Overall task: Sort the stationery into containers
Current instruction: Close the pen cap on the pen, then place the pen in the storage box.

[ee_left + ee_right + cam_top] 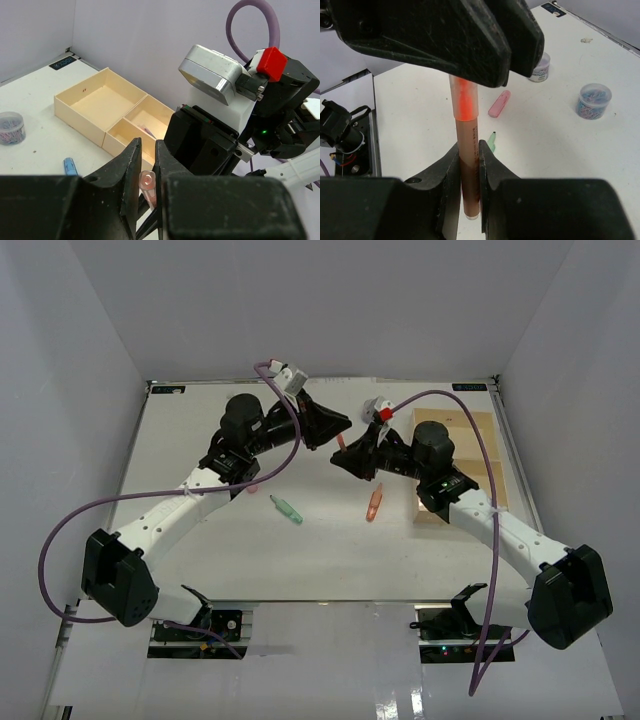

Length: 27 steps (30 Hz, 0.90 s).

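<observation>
My orange pen [469, 165] is up off the table [560, 150], caught at both ends. My right gripper [468, 150] is clamped around its brown barrel, and my left gripper [148, 150] is closed over the clear cap end, so the two sets of fingers meet nose to nose along it. Past the right fingers, down on the table, I see the tip of a green pen [492, 140], a pink piece [499, 103] just beyond it, and two pots [593, 100] farther off to the right. Ahead and to the left of the left fingers lies the tray [80, 122], with a blue pen [70, 166] nearer, on that same side.
</observation>
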Available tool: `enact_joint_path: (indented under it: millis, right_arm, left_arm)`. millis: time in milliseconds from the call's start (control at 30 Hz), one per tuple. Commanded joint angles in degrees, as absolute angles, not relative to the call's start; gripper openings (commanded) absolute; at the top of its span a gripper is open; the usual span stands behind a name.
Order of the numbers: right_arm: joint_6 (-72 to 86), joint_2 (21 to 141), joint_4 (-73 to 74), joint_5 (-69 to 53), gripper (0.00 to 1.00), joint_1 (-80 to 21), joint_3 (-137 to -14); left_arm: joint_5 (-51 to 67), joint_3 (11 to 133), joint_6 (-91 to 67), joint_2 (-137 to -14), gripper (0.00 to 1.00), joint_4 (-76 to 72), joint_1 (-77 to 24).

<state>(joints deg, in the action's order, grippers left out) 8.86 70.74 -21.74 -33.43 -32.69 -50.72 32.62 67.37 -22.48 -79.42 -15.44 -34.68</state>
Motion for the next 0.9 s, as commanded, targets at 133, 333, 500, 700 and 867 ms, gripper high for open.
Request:
enact_joint_path:
  millis: [133, 333, 500, 700, 867]
  right_arm:
    - [11.60, 67.59, -37.44, -27.86, 0.08, -31.29, -51.07]
    - [10.29, 67.85, -35.16, -27.51, 0.08, -31.29, -47.12]
    - [9.41, 67.24, -32.97, -24.79, 0.08, -31.20, -42.72]
    - [9.32, 66.80, -24.73, -15.93, 0.08, -28.74, -39.37]
    - [9.06, 65.57, -11.45, -7.49, 0.08, -23.48, -41.56]
  left_arm:
    - [38.76, 64.16, -21.97, -81.56, 0.41, -4.92, -36.04]
    - [36.74, 64.07, -23.29, -81.83, 0.55, -6.50, -36.04]
    - [35.07, 64.16, -25.04, -80.60, 0.67, -8.26, -35.25]
    - [33.31, 64.07, -27.51, -77.53, 0.83, -8.88, -33.23]
    - [28.85, 63.98, -27.42, -74.19, 0.91, -5.20, -30.50]
